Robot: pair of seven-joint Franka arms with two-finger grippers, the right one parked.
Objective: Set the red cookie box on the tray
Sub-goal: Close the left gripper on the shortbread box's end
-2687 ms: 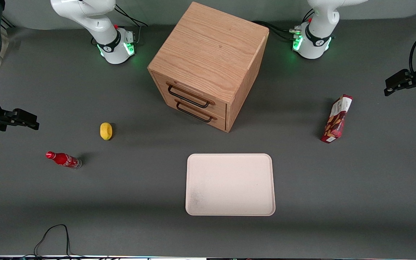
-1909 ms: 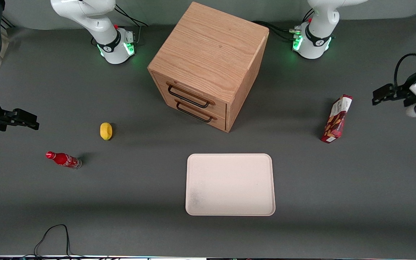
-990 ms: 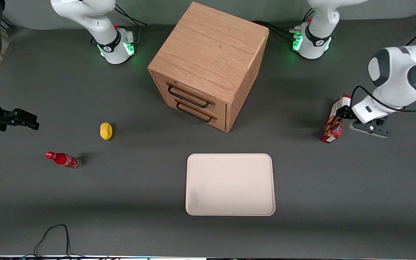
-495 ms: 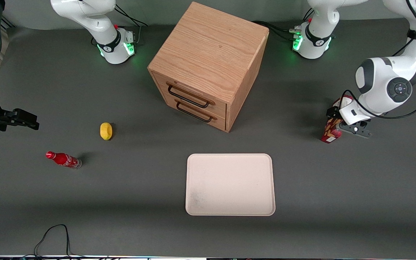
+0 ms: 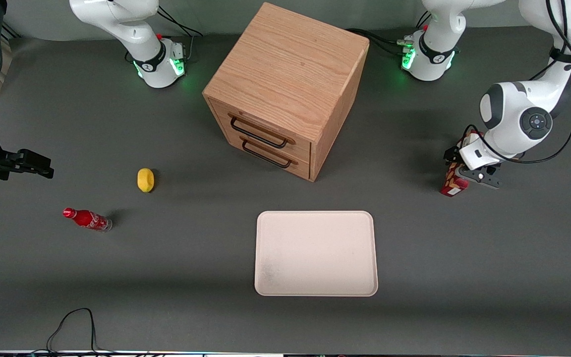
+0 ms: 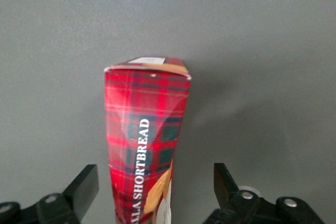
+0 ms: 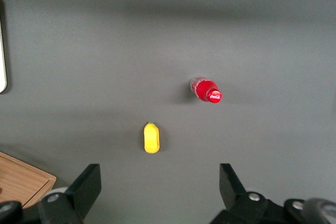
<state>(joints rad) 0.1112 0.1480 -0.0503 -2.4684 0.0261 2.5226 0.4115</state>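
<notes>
The red cookie box [image 5: 455, 182] lies on the bench [image 5: 464, 258] toward the working arm's end, well apart from the tray [image 5: 315, 253], which sits nearer the front camera. The hand [image 6: 155, 195] hangs over the box with its two fingers [image 6: 84, 187] spread wide, one on each side of the carton and neither touching it — nothing is grasped yet. The risk from here is likely a poor pinch: the carton looks slightly crushed along one edge, so closing on its thin walls could buckle it or let it twist. A grip off the middle of the long box could also let one end droop in transit and catch the tray's low rim.
</notes>
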